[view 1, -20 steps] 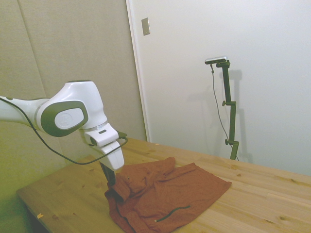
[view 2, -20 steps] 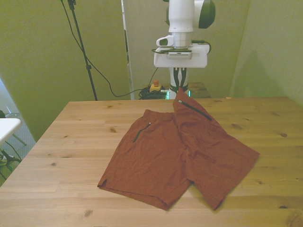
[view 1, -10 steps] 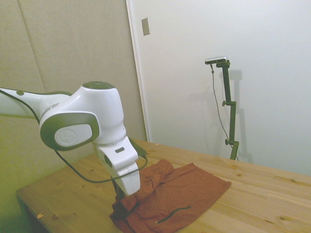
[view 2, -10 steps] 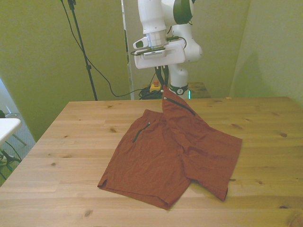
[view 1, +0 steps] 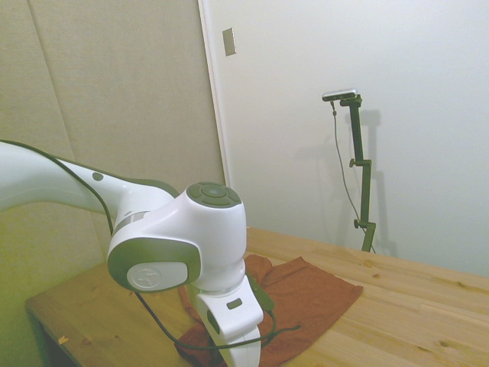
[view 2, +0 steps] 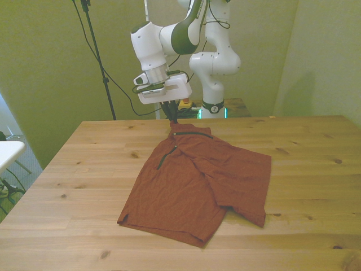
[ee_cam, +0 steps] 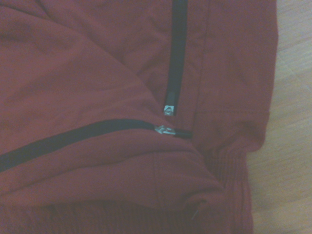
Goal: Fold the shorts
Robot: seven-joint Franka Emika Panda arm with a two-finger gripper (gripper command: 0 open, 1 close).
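The rust-red shorts (view 2: 197,180) lie spread on the wooden table (view 2: 79,169). Their half on the front view's right is drawn partly over the other half. My gripper (view 2: 172,119) is shut on a raised corner of the waistband near the table's far edge, above the left pocket zipper (view 2: 164,160). In the side view my arm covers most of the shorts (view 1: 313,294), and the fingers are hidden there. The wrist view shows the red fabric (ee_cam: 97,73) from close by, with two dark zippers meeting near the ribbed waistband (ee_cam: 224,165).
Bare wood (view 2: 316,169) surrounds the shorts on both sides and in front. A strip of table (ee_cam: 292,122) shows beside the fabric in the wrist view. The robot's base (view 2: 213,68) stands behind the far edge.
My gripper has carried the pinched waistband corner toward the front view's left and lower. The leg on the front view's right has been dragged along, over the other half.
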